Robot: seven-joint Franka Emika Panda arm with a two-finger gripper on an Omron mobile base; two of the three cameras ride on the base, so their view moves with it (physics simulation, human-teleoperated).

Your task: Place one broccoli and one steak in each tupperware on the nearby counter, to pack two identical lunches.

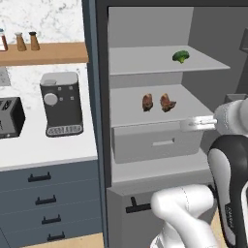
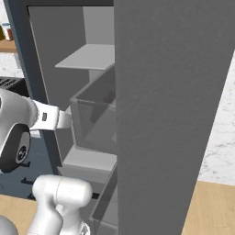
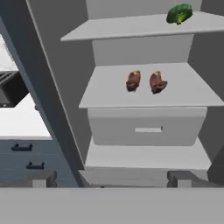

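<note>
Seemingly unlabelled steaks (image 3: 145, 82), broccoli (image 3: 179, 13) above

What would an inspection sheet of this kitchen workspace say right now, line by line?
Surface: white counter left of the open fridge.
Job's things: broccoli on the upper fridge shelf; two steaks side by side on the shelf below.
Clutter: coffee machine and toaster on the counter.
Grippers: gripper open, empty, facing the fridge shelves.
Cables: nothing seen.
Surroundings: wooden wall shelf with bottles; fridge drawer shut; fridge door open.
</note>
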